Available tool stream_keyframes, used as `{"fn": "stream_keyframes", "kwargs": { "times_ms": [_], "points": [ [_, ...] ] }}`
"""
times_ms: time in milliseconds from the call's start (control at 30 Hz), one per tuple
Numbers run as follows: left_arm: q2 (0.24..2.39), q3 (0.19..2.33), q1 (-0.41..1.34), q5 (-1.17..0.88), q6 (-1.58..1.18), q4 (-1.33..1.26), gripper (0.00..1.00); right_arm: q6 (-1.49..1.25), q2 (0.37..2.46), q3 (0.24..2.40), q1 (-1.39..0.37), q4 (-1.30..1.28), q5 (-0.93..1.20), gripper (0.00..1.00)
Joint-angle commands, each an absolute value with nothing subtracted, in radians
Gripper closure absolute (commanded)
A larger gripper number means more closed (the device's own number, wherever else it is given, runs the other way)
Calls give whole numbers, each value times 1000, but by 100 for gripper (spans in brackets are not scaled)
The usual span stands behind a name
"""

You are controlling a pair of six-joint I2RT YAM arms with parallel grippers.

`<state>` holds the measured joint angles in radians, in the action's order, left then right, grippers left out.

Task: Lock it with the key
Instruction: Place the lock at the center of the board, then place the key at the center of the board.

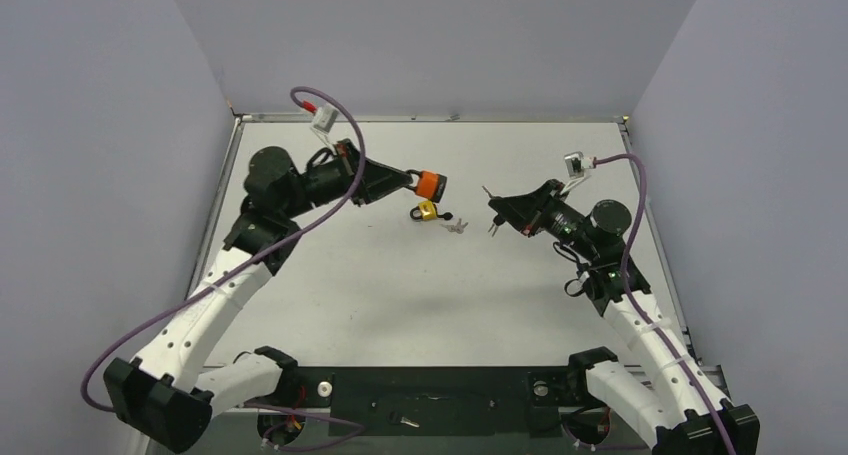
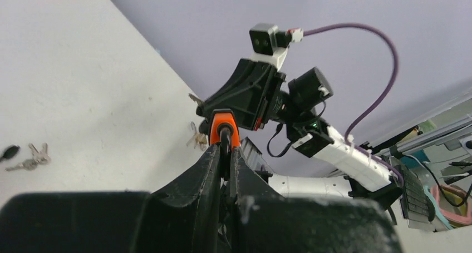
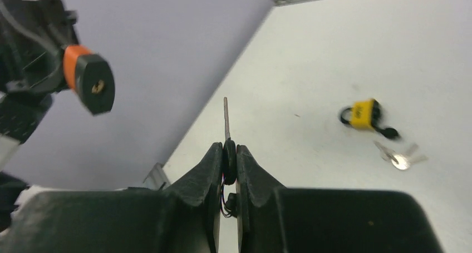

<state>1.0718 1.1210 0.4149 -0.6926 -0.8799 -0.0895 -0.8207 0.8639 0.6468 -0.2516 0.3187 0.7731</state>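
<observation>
Lilac walls (image 3: 167, 36) and a pale table (image 3: 334, 47) are seen from the right wrist. The key (image 3: 226, 117) is pinched by its dark head between the fingers of the right gripper (image 3: 229, 150). Its thin blade is pointed straight out past the fingertips, clear of the table. An orange padlock (image 3: 92, 83) is shown at upper left with its black keyhole face turned towards the camera, apart from the blade tip. A yellow padlock (image 3: 363, 114) is laid on the table to the right, with loose keys (image 3: 399, 157) just beside it.

From the left wrist, the orange padlock is seen clamped between the fingers of the left gripper (image 2: 225, 153) and held in the air. The right gripper is faced across a gap. The loose keys are seen on the table at far left.

From above, both grippers are raised over the middle of the table and pointed at each other. A gap is left between orange padlock and key. The yellow padlock and loose keys are placed on the table between the two grippers.
</observation>
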Motion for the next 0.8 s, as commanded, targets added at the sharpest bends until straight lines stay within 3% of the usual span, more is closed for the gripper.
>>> {"fn": "stream_keyframes", "kwargs": {
  "times_ms": [0,100,200,400,600,667,767],
  "points": [
    [1217,1013,583,-547,-845,-216,100,-710,831,675,-242,-13,409,100],
    [1362,972,672,-485,-871,-323,100,-685,864,716,-244,-240,171,100],
    [1582,976,730,-479,-935,-487,100,-691,911,708,-242,-295,60,100],
    [1911,1103,785,-479,-1005,-592,100,-711,1069,700,-258,-274,26,100],
    [2059,1149,780,-480,-1032,-591,100,-724,1176,721,-361,-274,-80,100],
    [2068,1149,776,-457,-1026,-552,94,-735,1208,735,-400,-280,-117,100],
    [2045,1114,760,-427,-1019,-498,76,-747,1259,747,-427,-281,-129,100]
  ]
}}
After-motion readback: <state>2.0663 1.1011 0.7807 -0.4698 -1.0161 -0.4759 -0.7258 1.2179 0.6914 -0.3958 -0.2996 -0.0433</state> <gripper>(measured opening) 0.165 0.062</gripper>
